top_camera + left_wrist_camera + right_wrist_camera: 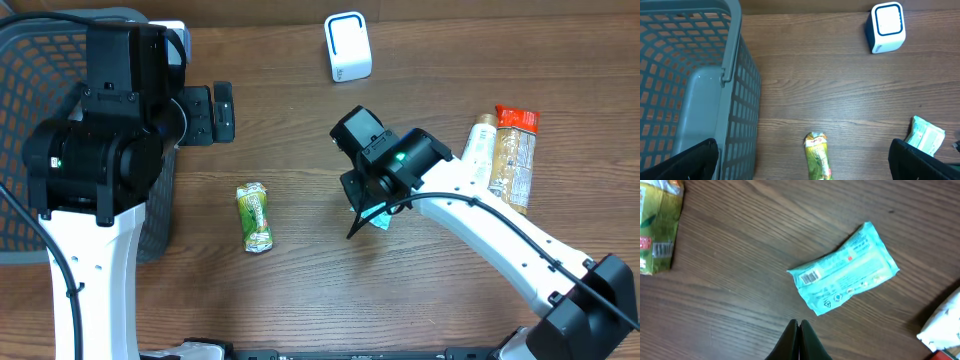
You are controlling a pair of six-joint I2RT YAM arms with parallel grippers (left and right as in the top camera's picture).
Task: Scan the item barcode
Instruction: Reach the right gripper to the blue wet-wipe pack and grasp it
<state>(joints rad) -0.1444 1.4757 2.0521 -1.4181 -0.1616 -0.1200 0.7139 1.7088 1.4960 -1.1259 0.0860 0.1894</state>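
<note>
Overhead, my right gripper (357,228) hangs clenched and empty above the teal packet (381,222), which the arm mostly hides; the left gripper (222,110) stands released beside the basket (40,60). The left wrist shows the scanner (886,26) well apart from that packet. Only the right wrist reveals its barcode (811,276) face-up, so I judge no flip is needed.

No legible text; barcode (810,276) on teal packet (852,266), another on green packet (655,222).

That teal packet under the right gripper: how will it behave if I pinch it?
The teal packet looks like a soft film pouch, so probably light and floppy, sagging when lifted. Its smooth wrap may slip. Lying flat on the table, it shouldn't roll.
</note>
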